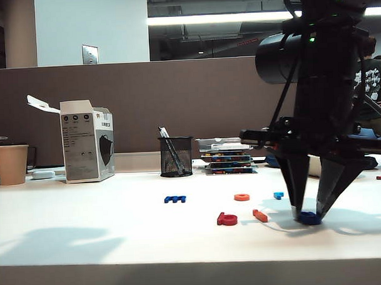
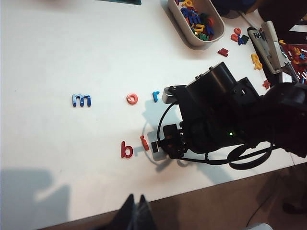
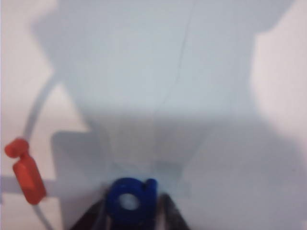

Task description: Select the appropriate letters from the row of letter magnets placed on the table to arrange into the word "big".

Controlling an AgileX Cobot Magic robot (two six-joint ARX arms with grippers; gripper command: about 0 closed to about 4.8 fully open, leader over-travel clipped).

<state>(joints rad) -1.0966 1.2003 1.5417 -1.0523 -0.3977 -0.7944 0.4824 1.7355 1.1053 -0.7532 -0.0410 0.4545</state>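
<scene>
The right gripper (image 1: 310,214) stands tips-down on the white smooth table (image 1: 88,246), its black fingers spread either side of the dark blue looped plastic letter (image 1: 309,218), at three o'clock of the orange-red bar letter (image 1: 260,216) and red looped letter (image 1: 227,219). The left gripper (image 2: 135,211) hangs high above the table's front edge, its fingers pressed together.

Matte black right arm (image 1: 320,82), bulky cylindrical housing, small green lights, looping black cables, right tool (image 1: 310,214) with two tapered dark fingers (image 1: 296,182), left tool (image 2: 135,213) dark
</scene>
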